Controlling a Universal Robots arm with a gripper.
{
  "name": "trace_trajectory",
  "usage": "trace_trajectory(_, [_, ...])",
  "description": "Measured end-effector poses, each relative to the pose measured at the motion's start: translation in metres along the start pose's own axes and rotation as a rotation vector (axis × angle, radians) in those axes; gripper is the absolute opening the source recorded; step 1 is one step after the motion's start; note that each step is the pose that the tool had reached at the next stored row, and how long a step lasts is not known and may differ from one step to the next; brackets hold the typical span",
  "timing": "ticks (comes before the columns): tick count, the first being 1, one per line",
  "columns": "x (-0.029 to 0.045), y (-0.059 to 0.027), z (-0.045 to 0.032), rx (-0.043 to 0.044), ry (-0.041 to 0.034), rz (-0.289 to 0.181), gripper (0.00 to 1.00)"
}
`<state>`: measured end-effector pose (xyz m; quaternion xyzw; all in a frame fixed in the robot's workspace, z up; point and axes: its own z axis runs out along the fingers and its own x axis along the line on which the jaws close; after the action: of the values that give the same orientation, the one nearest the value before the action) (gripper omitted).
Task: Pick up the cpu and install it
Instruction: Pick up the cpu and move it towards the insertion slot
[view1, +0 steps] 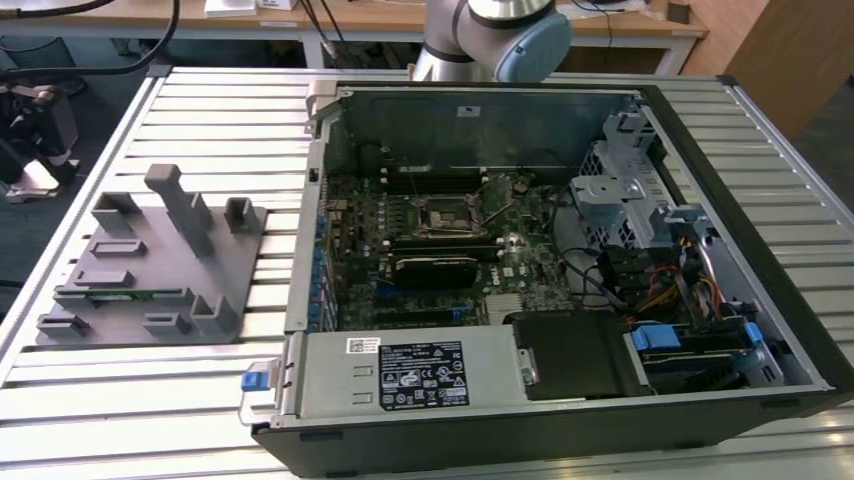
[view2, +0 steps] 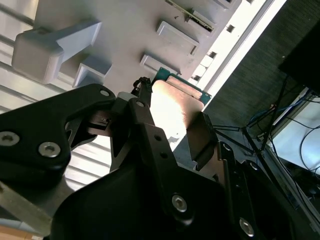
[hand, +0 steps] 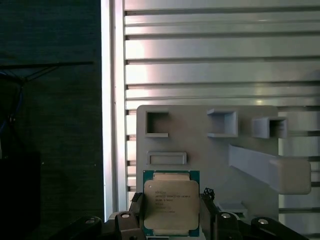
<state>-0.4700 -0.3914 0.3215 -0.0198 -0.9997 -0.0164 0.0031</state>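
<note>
**A:** The black metal fingers (hand: 136, 211) first: how do they stand?

**B:** In the first wrist view the gripper (hand: 171, 201) is closed onto the small flat square cpu (hand: 170, 207), which has a silvery top plate and a green rim. One finger is at each side. Beyond it lie a grey plastic fixture plate (hand: 200, 145) with raised pockets and a slatted silvery metal table (hand: 210, 50).

**A:** And the second wrist view?

**B:** The cpu (view2: 175, 105) sits between the fingers (view2: 145, 125), off the fixture plate (view2: 125, 30). Glare makes it hard to say whether both pads truly touch.

**A:** The exterior view?

**B:** The grey-and-blue arm (view1: 494, 35) rises behind an open black computer case (view1: 534, 440). Its black square-framed socket (view1: 445, 215) sits on the green motherboard (view1: 527, 235). The fixture plate (view1: 234, 270) lies on the table (view1: 160, 400), at the exterior view's left.
</note>
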Motion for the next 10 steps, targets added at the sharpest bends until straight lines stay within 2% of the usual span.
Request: trace_trajectory(10, [0.0002, 0.0033, -0.0077, 0.0, 0.0001, 0.0, 0.53])
